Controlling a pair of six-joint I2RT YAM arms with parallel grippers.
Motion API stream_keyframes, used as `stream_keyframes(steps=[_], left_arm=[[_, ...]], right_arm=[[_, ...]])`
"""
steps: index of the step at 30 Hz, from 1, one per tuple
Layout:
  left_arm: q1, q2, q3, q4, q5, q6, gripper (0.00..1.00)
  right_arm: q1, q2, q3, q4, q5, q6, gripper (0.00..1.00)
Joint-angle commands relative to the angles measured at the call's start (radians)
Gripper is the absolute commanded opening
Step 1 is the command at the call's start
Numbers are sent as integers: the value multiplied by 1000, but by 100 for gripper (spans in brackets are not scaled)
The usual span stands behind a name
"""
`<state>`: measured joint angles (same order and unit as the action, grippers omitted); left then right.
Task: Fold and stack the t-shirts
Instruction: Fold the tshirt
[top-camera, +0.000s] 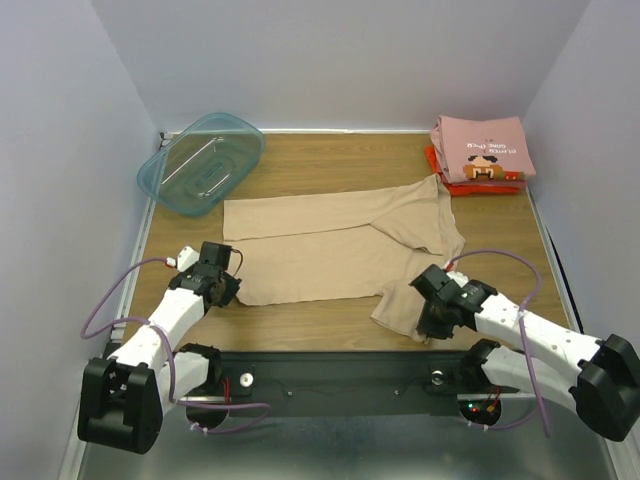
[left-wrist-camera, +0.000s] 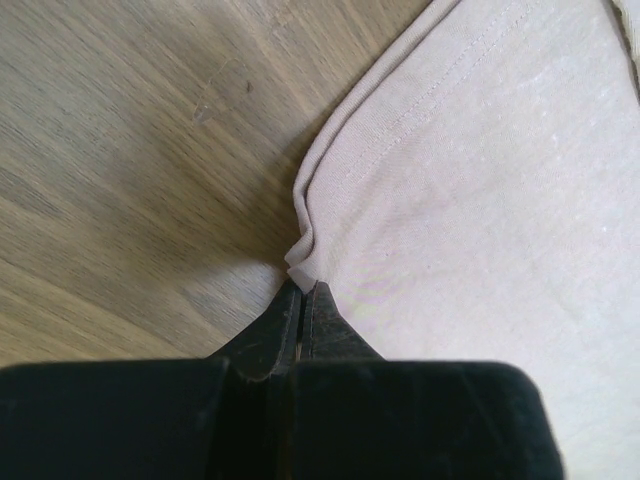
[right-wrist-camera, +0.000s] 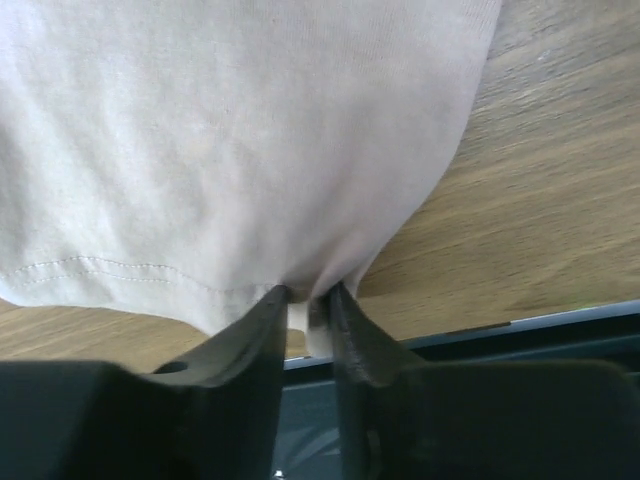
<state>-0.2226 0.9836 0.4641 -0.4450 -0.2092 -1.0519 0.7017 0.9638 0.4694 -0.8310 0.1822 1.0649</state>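
The tan t-shirt (top-camera: 330, 245) lies spread across the middle of the table, partly folded, with a sleeve bunched at the front right. My left gripper (top-camera: 222, 283) is shut on its front left corner; the left wrist view shows the hem corner (left-wrist-camera: 303, 262) pinched between the closed fingers. My right gripper (top-camera: 428, 318) is closing on the shirt's front right edge; the right wrist view shows cloth (right-wrist-camera: 230, 150) gathered between the fingers (right-wrist-camera: 350, 320) and lifted a little. The pink printed t-shirt (top-camera: 482, 148) lies folded on the red-orange one (top-camera: 440, 170) at the back right.
A translucent teal plastic tub (top-camera: 202, 163) sits at the back left corner. White walls close in the table on three sides. The black base rail (top-camera: 340, 378) runs along the near edge between the arm bases.
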Motion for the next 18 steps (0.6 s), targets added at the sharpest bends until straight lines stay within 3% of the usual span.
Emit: stream_keyframes(steps=[1,2,5,18], left_arm=[[-1,-19,-21,5,-9,13,0],[-1,-17,-21,5,-6,16,0],[-3,-20,-21,2,2,15,0],[-1,-56,10,-31,11,10,0]], right_arm=[[9,23,-12,69,13,-34,26],[10,24,-3,66,20,-46,15],[7,9,29,61,62,-54,0],[7,-20,212,24,232,-108,0]])
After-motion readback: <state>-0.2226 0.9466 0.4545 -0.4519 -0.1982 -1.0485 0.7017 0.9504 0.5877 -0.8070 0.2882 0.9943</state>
